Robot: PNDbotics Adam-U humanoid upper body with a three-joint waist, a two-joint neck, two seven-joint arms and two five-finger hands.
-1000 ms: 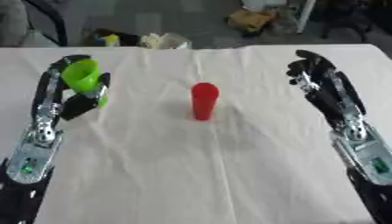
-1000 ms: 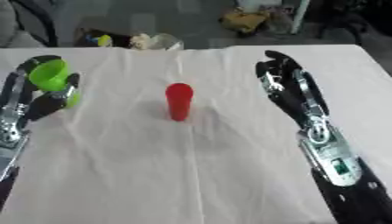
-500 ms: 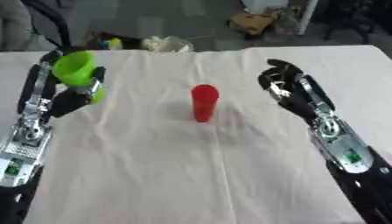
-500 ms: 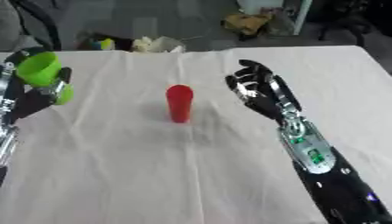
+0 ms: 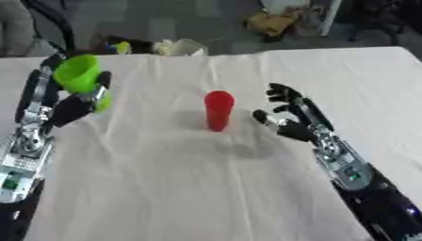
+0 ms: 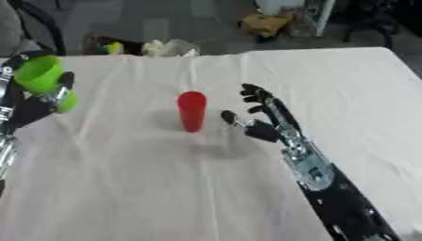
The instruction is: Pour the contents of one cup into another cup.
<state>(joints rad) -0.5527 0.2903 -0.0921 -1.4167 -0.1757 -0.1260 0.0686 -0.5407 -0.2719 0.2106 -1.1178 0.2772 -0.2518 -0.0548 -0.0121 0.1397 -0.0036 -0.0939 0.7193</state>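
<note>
Left robot hand gripping green cup, fingers curling round it, holding it raised above far-left part of surface, cup tilting, mouth facing up and toward the left. Red cup standing upright near middle of white-clothed surface, touching neither hand. Right robot hand hovering just beside red cup on its right, open, fingers spreading, thumb pointing toward cup, not touching it.
</note>
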